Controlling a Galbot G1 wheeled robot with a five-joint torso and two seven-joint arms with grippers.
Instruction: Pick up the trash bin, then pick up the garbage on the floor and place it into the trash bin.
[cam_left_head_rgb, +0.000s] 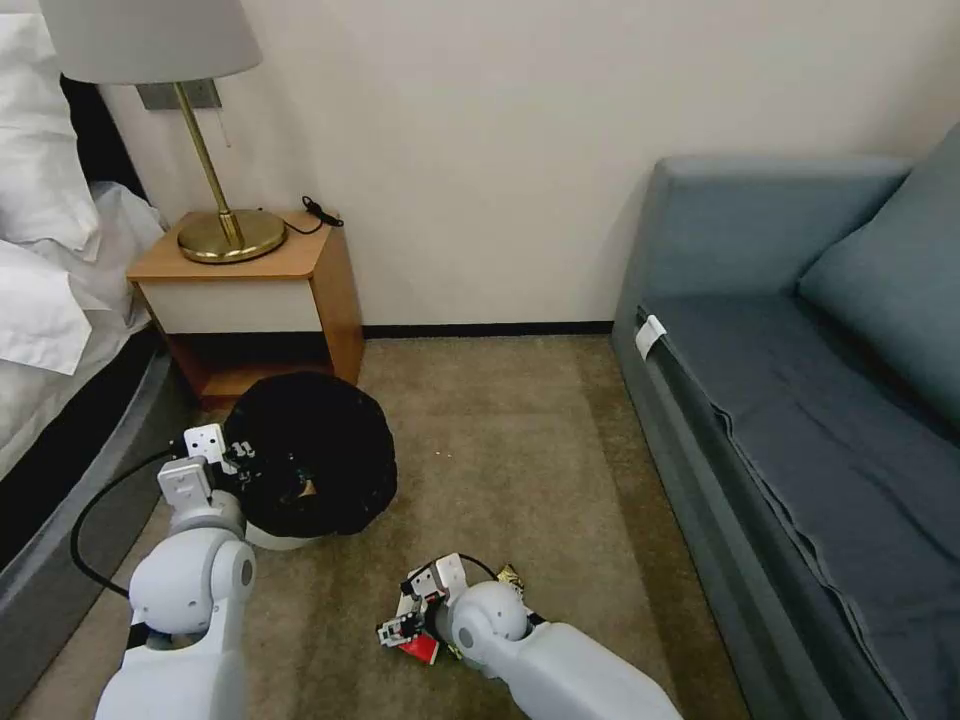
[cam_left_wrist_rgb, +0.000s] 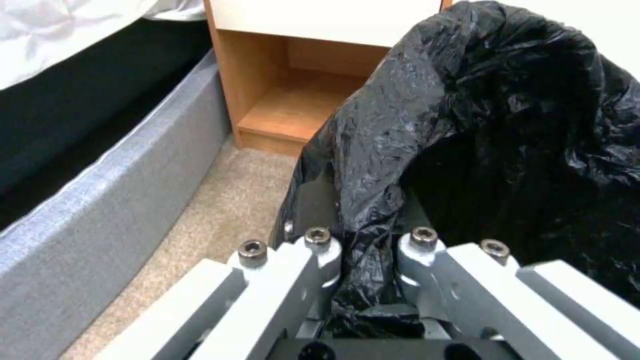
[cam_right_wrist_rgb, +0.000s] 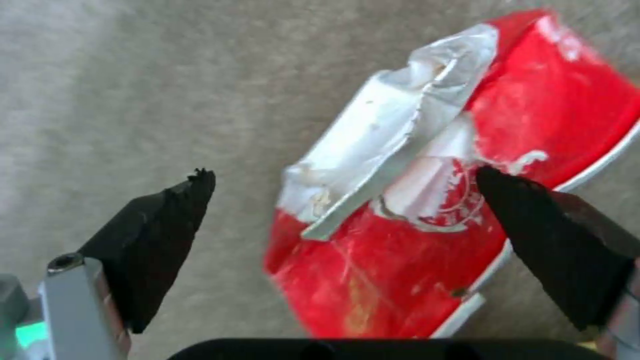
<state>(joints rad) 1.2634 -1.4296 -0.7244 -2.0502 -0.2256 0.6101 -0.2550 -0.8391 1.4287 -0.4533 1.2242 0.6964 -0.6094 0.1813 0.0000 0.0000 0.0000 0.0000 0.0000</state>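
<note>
Two grippers are seen low over the floor (cam_left_head_rgb: 500, 440), which is short beige-brown carpet running up to a dark skirting line under a plain cream wall. Far left, a bed (cam_left_head_rgb: 40, 300) with white bedding is caught at the edge, its grey padded base sitting right on the carpet. Next to it a wooden nightstand (cam_left_head_rgb: 250, 290) is tucked against the wall, with a brass lamp (cam_left_head_rgb: 225, 225) stood on top.

Just in front of the nightstand, the trash bin (cam_left_head_rgb: 300, 470) is parked on the carpet, its black bag (cam_left_wrist_rgb: 507, 125) bunched over the rim so just a sliver of white shows at the bottom. The left gripper (cam_left_head_rgb: 235, 465) is clamped onto the left rim, the crinkly plastic pinched tight between its fingers in the left wrist view.

Toward the middle, closer to the robot, the right gripper (cam_right_wrist_rgb: 340, 200) is held just above the carpet with its black fingertips (cam_right_wrist_rgb: 167, 220) spread wide, one on either side of a red wrapper (cam_right_wrist_rgb: 533, 125) with a torn silver flap that's lying flat on the floor. A bit of gold wrapper (cam_left_head_rgb: 512, 578) can be made out just beside that wrist.

Far right, a blue-grey sofa (cam_left_head_rgb: 800, 400) is set along the carpet's edge.
</note>
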